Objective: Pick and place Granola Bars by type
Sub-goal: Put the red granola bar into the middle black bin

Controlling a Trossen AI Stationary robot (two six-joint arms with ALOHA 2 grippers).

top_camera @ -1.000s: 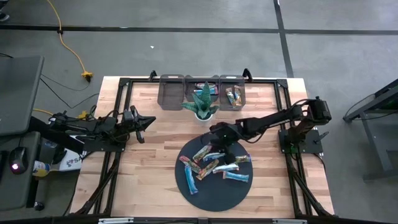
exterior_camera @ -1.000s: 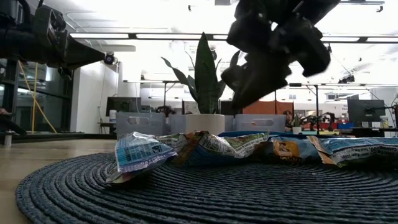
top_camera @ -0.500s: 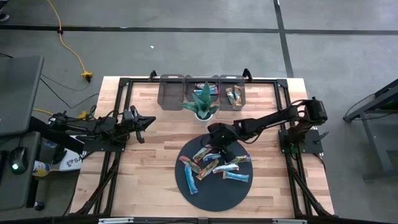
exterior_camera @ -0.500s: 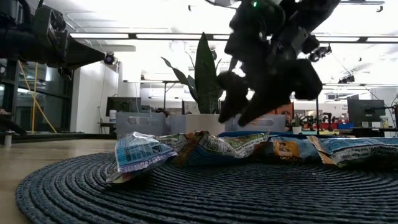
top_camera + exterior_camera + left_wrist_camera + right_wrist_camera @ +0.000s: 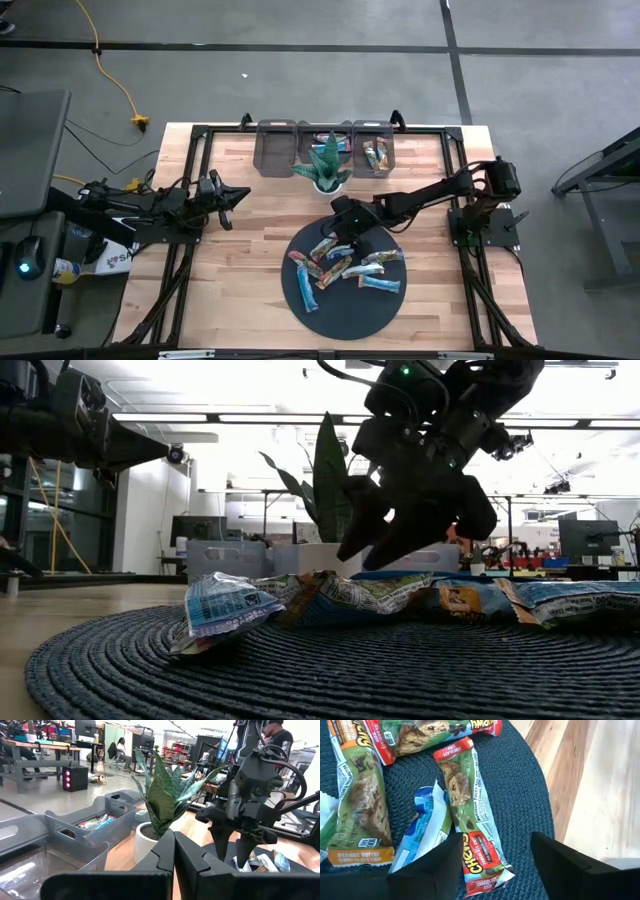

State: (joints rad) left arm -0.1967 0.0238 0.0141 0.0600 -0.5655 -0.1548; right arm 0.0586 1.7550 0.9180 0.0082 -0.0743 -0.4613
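Shiny Granola Bars (image 5: 345, 266) lie spread on the dark woven mat (image 5: 345, 310) at lower centre, several touching neighbours. Right gripper (image 5: 415, 530) hangs over them, fingers spread, empty. Left gripper (image 5: 238, 195), pinched together, waits mid-left.

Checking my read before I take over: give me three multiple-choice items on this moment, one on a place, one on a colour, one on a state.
1. Where is the right gripper?
A. over a bin
B. over the mat's far edge, above the granola bars
C. off the table

2. What colour is the round mat?
A. dark blue-grey
B. red
C. white

3. How do the right gripper's fingers stand?
A. shut on a bar
B. open, holding nothing
C. shut, empty

Answers: 1 B, the high view shows it at the mat's edge near the potted plant. 2 A, the woven mat shows dark. 3 B, the right wrist view shows its spread fingers over a green-wrapped bar.
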